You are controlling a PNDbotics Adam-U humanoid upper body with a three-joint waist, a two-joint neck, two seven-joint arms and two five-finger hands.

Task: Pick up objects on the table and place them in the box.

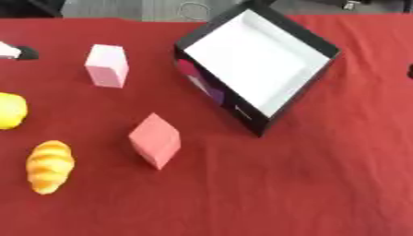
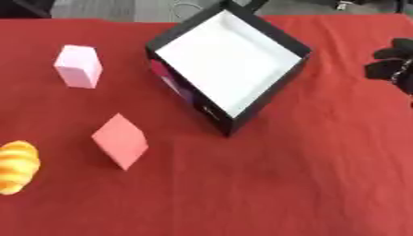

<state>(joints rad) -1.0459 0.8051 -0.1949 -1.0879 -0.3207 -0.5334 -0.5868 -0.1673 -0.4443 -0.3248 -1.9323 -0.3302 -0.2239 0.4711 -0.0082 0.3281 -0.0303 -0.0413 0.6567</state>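
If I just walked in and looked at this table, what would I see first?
Probably the big black box with its white inside, sitting cornerwise at the far middle of the red table. Next, the bright things left of it: a pale pink block, a salmon-pink block, a golden croissant and something yellow at the left edge.

Red-clothed table (image 1: 322, 184) bears box (image 1: 255, 60), pink block (image 1: 107, 65), red block (image 1: 155, 140), croissant (image 1: 50, 166), yellow fruit (image 1: 10, 110).

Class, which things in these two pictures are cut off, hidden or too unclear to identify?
- Yellow object: cut by the left edge, left eye view; absent from the right.
- Right robot hand: cut by the right edge, fingers unclear.
- Left robot hand: only a fingertip visible at the left edge, left eye view.
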